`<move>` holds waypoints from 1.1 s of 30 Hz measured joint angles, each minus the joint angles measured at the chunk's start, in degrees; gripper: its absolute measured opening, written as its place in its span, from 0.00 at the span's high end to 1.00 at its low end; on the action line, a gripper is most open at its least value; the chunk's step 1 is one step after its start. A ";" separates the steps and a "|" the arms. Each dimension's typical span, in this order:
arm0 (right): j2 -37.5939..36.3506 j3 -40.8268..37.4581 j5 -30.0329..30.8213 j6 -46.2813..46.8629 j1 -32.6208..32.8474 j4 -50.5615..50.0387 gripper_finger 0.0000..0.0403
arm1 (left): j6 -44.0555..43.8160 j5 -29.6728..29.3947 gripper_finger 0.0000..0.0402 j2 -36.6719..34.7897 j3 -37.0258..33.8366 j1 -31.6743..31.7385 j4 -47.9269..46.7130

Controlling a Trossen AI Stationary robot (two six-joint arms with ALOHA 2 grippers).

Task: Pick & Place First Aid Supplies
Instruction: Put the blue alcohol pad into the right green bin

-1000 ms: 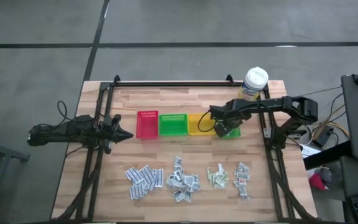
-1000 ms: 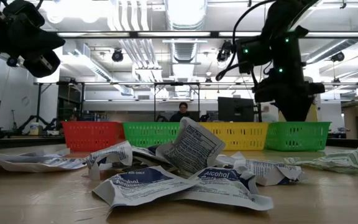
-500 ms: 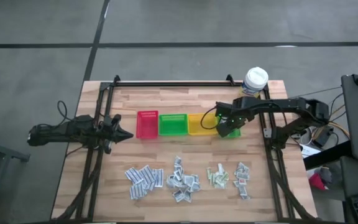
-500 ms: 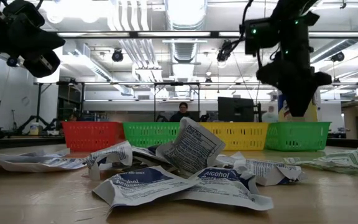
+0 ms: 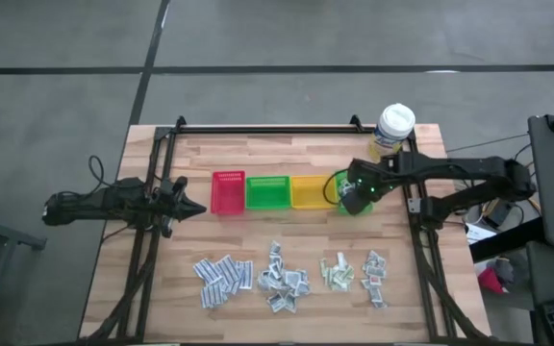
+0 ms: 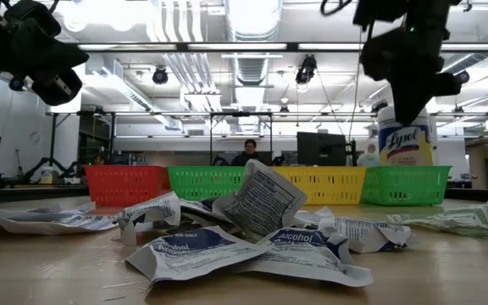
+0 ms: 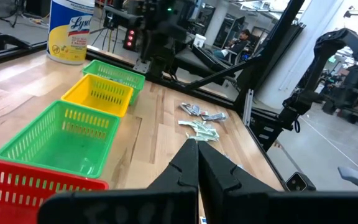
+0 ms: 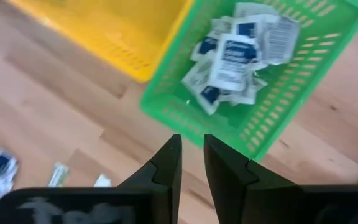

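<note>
CHANGE: right claw (image 5: 356, 192) has risen higher over the right green bin (image 5: 362, 205) | CLAW: narrow gap, nothing pinched | SUPPLIES: sachet piles (image 5: 287, 274) lower centre of frame, below claw | LEFT: left claw (image 5: 196, 208) pressed together, parked frame-left.
</note>
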 joint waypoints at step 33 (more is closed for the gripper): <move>9.67 -0.74 -0.86 -19.33 35.44 48.64 0.86 | -0.56 0.00 1.00 0.20 0.02 0.00 0.74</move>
